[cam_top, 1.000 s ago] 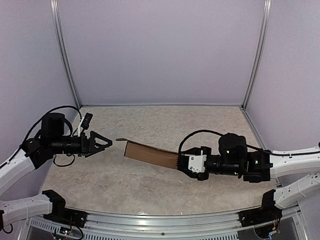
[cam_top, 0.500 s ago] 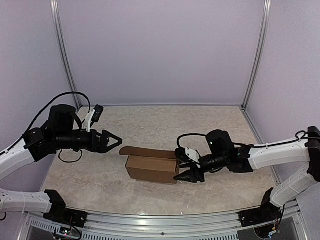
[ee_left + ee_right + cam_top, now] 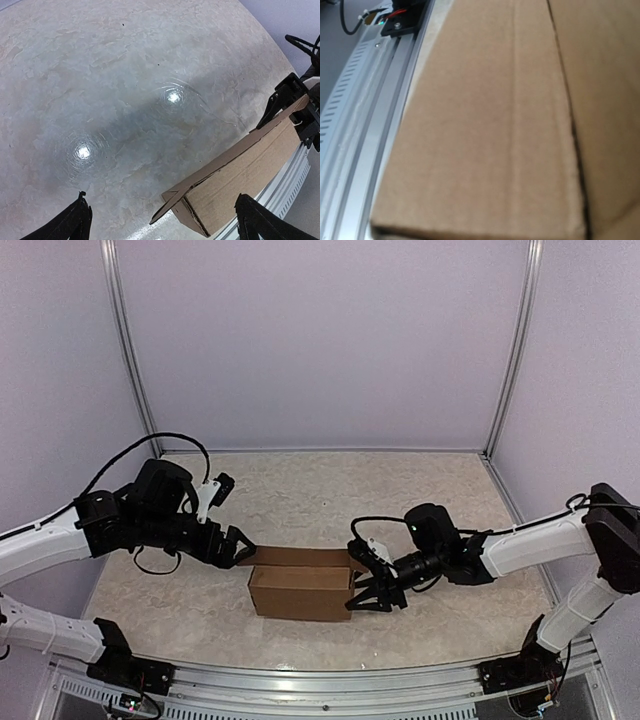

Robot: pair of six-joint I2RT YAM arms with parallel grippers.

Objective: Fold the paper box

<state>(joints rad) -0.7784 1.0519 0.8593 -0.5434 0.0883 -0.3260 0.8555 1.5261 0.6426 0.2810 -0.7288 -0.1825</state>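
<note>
Paper box [image 3: 300, 592] is held above the table [image 3: 420, 490] near the front edge, mostly formed, though its top & left end look unclosed, w/ right gripper [image 3: 368, 590] clamped on its right end and left gripper [image 3: 241, 546] wide open, empty, beside the left end.

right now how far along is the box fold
Done: the paper box is held above the table as a slim rectangular shell, walls up. In hand: the right end effector clamps its right end; the left end effector, open, sits by the left end. To do: close and tuck the raised lid flap.
</note>
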